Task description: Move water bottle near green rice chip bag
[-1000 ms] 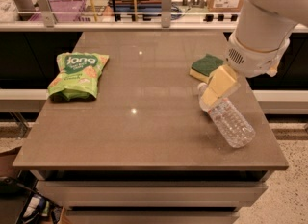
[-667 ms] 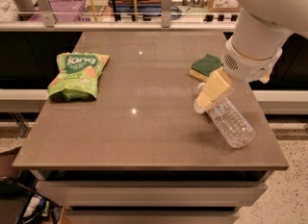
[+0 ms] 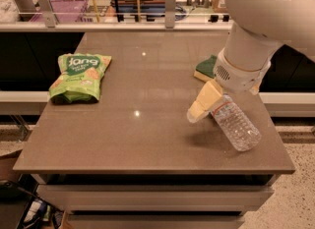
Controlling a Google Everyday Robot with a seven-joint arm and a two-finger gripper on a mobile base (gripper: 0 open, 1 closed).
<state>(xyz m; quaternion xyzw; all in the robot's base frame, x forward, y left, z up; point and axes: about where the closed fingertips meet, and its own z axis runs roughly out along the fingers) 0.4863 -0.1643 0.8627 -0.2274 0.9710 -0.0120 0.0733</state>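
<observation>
The water bottle (image 3: 237, 128) lies on its side near the table's right front edge, its red-banded neck pointing up-left. Its cap is hidden behind my gripper (image 3: 203, 106), which reaches down from the big white arm at the upper right and sits right at the bottle's neck end. The green rice chip bag (image 3: 78, 77) lies flat at the table's left side, far from the bottle and the gripper.
A green-and-yellow sponge (image 3: 205, 69) lies behind the gripper, partly hidden by the arm. The grey table (image 3: 142, 139) has its front edge close below the bottle. A railing and shelving with clutter run along the back.
My gripper has moved down and to the left, closer to the table at the bottle's neck. The bottle and the bag lie where they were.
</observation>
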